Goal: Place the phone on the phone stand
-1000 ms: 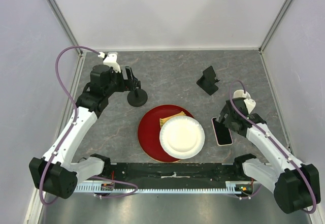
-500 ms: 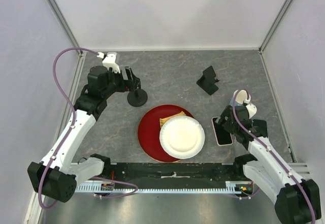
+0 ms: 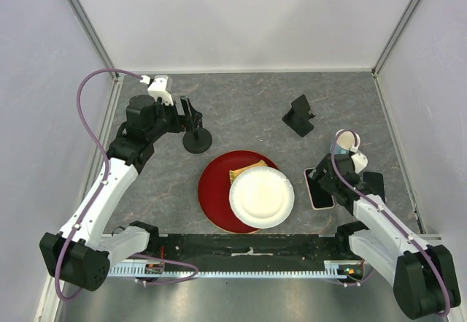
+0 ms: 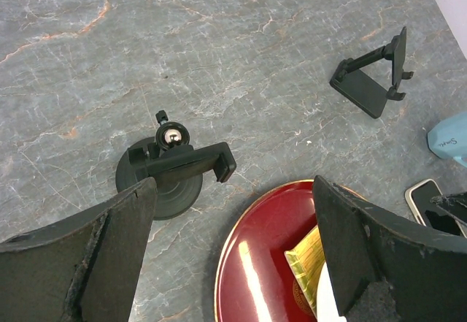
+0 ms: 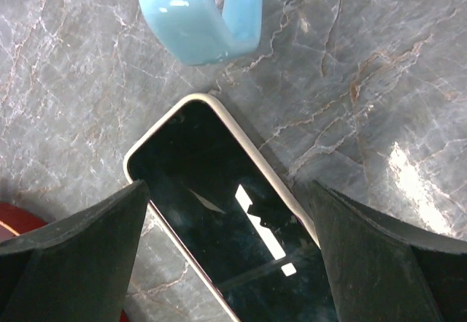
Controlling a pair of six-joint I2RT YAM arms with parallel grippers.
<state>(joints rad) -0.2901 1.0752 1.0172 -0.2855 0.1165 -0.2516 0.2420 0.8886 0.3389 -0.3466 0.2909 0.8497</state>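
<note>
The phone lies flat and screen up on the table, right of the plates. In the right wrist view the phone runs between my open fingers. My right gripper hovers just over it, one finger on each long side; I cannot tell if they touch it. The black phone stand stands empty at the back right and also shows in the left wrist view. My left gripper is open and empty above a round-based black clamp mount.
A light blue mug stands just beyond the phone, partly hidden by the right arm from above. A red plate holds a yellow packet and a white paper plate. The clamp mount stands left of the red plate.
My right gripper has come down a little over the phone. The left arm has barely moved. The phone has not moved.
</note>
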